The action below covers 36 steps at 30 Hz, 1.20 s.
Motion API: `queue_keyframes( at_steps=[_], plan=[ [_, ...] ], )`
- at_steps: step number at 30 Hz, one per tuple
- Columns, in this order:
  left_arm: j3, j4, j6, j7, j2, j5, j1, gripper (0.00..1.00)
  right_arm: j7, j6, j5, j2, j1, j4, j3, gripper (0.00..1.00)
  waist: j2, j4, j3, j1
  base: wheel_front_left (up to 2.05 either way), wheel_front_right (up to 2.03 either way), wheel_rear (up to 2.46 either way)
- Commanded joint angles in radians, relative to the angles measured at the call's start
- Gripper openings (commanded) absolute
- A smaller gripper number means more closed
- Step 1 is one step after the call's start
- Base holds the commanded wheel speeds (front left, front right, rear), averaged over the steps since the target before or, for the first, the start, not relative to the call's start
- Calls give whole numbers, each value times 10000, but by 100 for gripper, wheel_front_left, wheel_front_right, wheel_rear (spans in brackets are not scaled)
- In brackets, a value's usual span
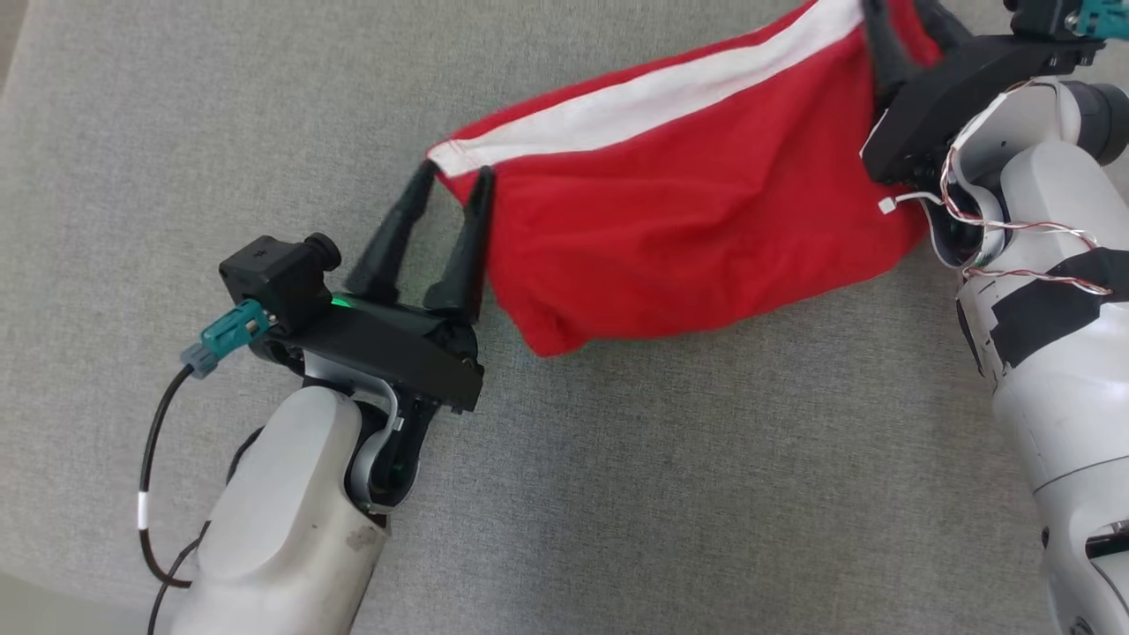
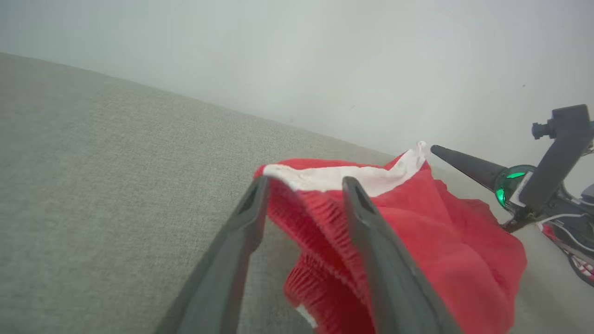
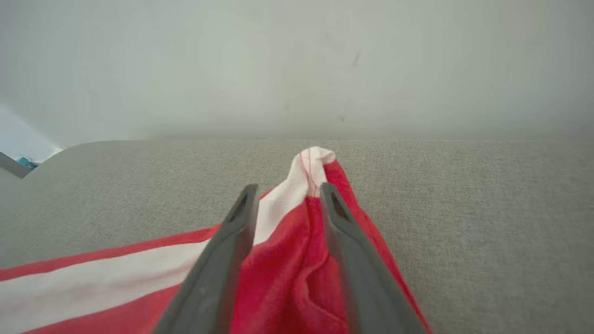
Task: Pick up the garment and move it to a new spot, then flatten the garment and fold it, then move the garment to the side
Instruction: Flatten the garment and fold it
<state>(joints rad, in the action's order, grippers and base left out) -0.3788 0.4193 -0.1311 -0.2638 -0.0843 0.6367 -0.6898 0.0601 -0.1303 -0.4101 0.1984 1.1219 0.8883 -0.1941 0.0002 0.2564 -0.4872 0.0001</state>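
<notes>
My left hand [image 1: 455, 172] and right hand [image 3: 288, 187] stand open at the ends of the garment [image 1: 688, 203]; I'd lift straight off, dragging nothing.

obstacle: red garment [image 1: 688, 194], far centre | free: grey fabric surface [image 1: 661, 494], near and left

SURFACE: grey woven fabric [image 1: 617, 494], flat, spanning whole frame | LOAD: red garment [image 1: 688, 220], white stripe [image 1: 653, 97] along upper edge, bunched | POSITION: upper centre to upper right, resting directly on fabric
</notes>
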Motion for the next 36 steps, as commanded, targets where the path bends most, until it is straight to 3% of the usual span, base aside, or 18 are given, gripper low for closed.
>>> queue_keyframes(
  at_steps=[1,12,21,35,36],
  plan=[
    [88,-73,13,-3,-82,-161,125,100,-197,0,-175,171,-73,49,-225,100,-2,-148,274,-1,0,0,0],
    [1568,-1287,14,-5,-341,-1197,1574,100,-702,0,-1162,1318,-1486,-506,-2116,100,-2,-449,1068,-1,0,0,0],
    [3325,-2674,14,-3,69,-2493,3017,100,-917,0,-1391,2009,-2215,-759,-3163,100,-2,-341,1093,-1,0,0,0],
    [3654,-2972,14,-3,335,-2843,3413,100,-1100,0,-1264,1745,-1739,1206,-3084,100,-2,118,900,-1,0,0,0],
    [3663,-2957,14,-3,338,-2857,3422,100,-1095,0,-1364,1654,-1768,1293,-3085,92,-2,118,909,-1,0,0,0]
  ],
)
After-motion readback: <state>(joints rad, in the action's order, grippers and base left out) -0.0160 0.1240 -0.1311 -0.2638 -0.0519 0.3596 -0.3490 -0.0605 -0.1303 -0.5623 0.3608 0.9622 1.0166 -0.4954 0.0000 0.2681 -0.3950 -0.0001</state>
